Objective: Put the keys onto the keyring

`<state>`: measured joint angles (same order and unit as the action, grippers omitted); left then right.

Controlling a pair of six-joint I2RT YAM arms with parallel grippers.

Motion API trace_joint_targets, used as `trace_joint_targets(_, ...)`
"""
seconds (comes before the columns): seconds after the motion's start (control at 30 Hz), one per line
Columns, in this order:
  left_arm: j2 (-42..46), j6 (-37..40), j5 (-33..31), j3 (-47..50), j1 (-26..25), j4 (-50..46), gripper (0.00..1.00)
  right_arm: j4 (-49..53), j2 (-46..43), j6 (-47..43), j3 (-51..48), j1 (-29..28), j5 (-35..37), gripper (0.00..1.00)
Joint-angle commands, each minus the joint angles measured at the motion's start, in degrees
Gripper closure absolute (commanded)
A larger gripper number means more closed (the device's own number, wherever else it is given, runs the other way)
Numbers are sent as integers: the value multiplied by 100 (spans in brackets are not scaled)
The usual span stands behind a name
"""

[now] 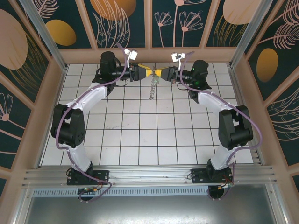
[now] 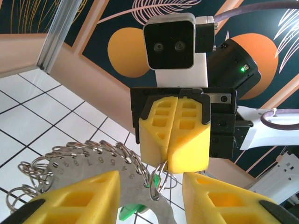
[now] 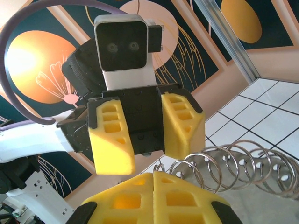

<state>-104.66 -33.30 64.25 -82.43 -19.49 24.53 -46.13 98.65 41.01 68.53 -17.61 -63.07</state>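
Top camera looks down from behind; wrist cameras (image 2: 169, 42) (very close) face each other, sharing the keyring (image 2: 70, 163).

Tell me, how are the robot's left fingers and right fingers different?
The left fingers stand apart, but the right fingers are pressed together. The right fingers seem to pinch a small loop of the keyring, while the left fingers just have the end of the grey metal plate in the gap between them. Both pairs are yellow and face each other.
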Motion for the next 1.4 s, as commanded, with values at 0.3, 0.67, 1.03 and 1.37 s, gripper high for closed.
trace_joint_targets(0.3, -72, -388, 211, 78, -1, 684, 64, -564, -18, 122, 125, -37, -2, 100)
trace_joint_targets(0.67, -159, -432, 246, 8, -106, 726, 66, -557, 10, 130, 160, -80, 5, 100)
trace_joint_targets(1.03, -172, -448, 246, -62, -140, 720, 79, -483, 26, 75, 150, -98, 7, 100)
trace_joint_targets(1.37, -160, -431, 290, -52, -231, 755, 85, -392, 32, 27, 182, -139, 23, 100)
